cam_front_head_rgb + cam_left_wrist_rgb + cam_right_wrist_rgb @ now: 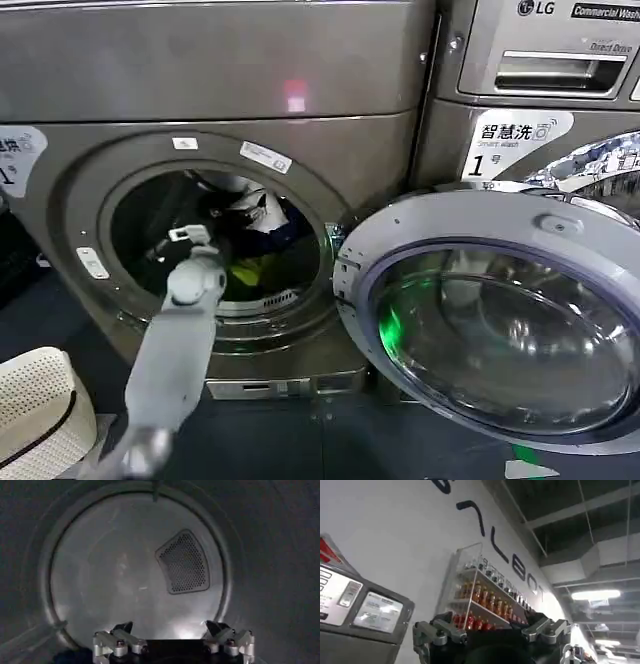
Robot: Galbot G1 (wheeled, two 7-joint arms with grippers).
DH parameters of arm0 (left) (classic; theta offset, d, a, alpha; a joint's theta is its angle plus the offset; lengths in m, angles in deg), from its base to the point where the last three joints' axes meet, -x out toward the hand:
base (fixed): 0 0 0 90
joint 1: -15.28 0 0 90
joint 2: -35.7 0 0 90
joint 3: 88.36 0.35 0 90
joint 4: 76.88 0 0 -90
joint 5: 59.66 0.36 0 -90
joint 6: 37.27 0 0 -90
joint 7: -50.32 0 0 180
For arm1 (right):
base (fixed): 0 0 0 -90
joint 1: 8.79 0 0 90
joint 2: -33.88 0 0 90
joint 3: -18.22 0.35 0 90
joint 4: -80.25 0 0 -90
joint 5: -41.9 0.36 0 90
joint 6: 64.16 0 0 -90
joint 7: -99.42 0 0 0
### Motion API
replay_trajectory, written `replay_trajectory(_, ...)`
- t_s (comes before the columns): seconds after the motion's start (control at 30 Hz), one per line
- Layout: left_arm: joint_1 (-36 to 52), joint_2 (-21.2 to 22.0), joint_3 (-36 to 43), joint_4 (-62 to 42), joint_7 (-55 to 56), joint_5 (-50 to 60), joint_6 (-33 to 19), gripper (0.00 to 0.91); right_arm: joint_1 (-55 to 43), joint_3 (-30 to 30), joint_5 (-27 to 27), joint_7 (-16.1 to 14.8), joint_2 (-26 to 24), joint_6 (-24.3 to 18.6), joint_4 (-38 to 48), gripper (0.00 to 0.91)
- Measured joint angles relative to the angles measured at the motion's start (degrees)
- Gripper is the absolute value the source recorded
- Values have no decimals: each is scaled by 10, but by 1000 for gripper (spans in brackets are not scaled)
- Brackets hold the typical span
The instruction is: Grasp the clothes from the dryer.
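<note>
Left gripper (173, 642), fingers apart, reaches inside the dryer (215, 90) port; clothes (255, 262) lie low in the drum below it, so tilt down before closing.

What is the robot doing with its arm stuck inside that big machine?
The robot is reaching its left arm into the dryer through the round port, with the door swung open to the right. The left gripper is inside the drum, fingers spread apart and holding nothing yet. The clothes, yellow-green, white and dark pieces, lie in the drum near the arm. The right gripper is pointed away toward a wall with a shelf of bottles. A cream basket waits at lower left.
</note>
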Motion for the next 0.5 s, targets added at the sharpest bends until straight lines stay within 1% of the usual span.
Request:
replay_trajectory(0.23, 82, 0, 34, -142, -98, 57, 8, 907, -5, -11, -1, -3, 2, -3, 1, 907)
replay_trajectory(0.37, 124, -8, 69, -204, -172, 113, -10, 907, -9, -17, -2, -4, 2, -4, 1, 907)
replay_trajectory(0.5, 152, -16, 112, -252, -247, 180, -39, 907, -10, -20, -2, -4, 2, -5, 0, 907)
